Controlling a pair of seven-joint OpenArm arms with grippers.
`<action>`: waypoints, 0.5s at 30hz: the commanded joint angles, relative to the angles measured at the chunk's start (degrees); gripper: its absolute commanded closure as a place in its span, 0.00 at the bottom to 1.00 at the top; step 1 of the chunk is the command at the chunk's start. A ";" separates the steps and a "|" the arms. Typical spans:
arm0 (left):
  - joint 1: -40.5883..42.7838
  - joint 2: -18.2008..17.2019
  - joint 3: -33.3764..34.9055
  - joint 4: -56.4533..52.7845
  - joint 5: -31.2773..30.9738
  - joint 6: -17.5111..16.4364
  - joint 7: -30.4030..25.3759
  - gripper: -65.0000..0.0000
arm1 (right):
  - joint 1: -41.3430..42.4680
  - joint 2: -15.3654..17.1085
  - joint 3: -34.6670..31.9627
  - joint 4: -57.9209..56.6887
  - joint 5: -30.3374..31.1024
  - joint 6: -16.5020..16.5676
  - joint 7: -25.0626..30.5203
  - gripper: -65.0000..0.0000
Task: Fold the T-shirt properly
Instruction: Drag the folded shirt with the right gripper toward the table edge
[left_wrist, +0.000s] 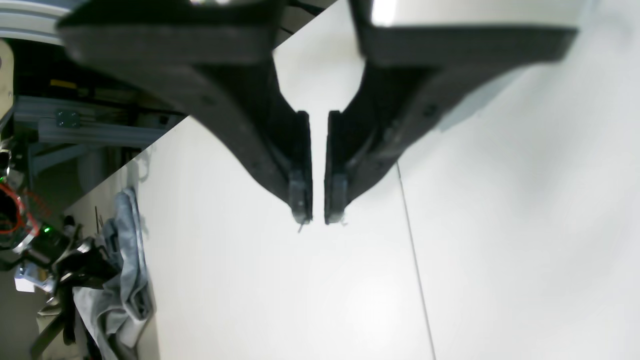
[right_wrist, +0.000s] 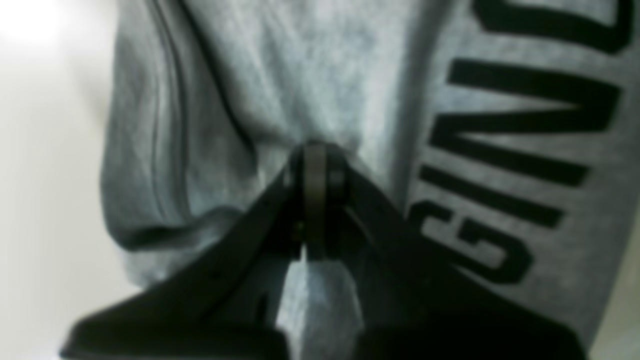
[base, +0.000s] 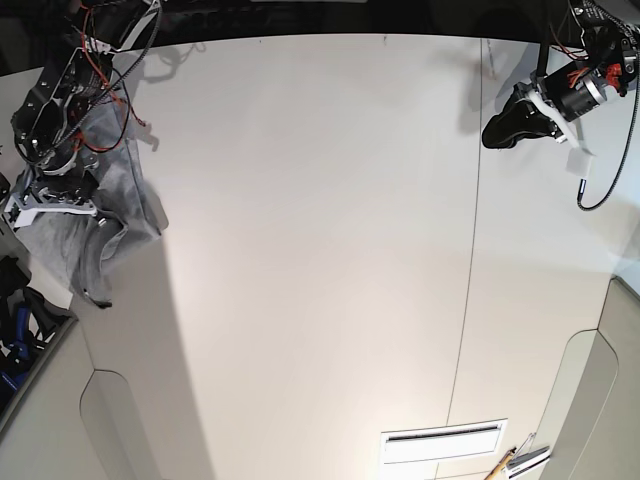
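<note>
Fabric is filling your right wrist view: the shirt (right_wrist: 350, 75) is hanging bunched in front of the lens, grey, with black block letters running down its right side. Your right gripper (right_wrist: 316, 165) is pinching a fold of it, the two fingers (right_wrist: 316, 200) pressed together with cloth gathering at their tips and more grey cloth showing between the finger bases below. A seam or hem is running down the left part of the bundle, and pale table (right_wrist: 40, 200) is showing at the left edge.

Your left wrist view is giving you the left gripper (left_wrist: 318, 217) hovering above bare white table with a thin seam line (left_wrist: 415, 260) to its right. Its fingers (left_wrist: 300, 190) are standing a narrow slit apart and are holding nothing. The shirt is lying far off at the lower left corner of this view, crumpled by the table edge, well apart from these fingers.

From the base view you are seeing the shirt heaped at the left edge of the table (base: 320, 250), under the right arm, part of it trailing down toward the near side. The left gripper (base: 497, 130) is sitting at the far right corner, the whole width of the table away from the cloth.
</note>
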 joint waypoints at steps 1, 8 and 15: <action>-0.37 -0.68 -0.26 0.76 -1.62 -0.25 -0.63 0.92 | 2.01 0.63 1.33 0.90 0.26 -0.33 1.31 1.00; -1.07 -0.68 -0.26 0.74 -1.66 -0.25 -0.66 0.92 | 8.61 0.63 5.05 0.90 0.35 -0.17 1.40 1.00; -1.03 -0.66 -0.26 0.74 -1.55 -0.25 -0.59 0.92 | 12.24 2.78 4.24 2.38 12.46 29.09 -10.58 1.00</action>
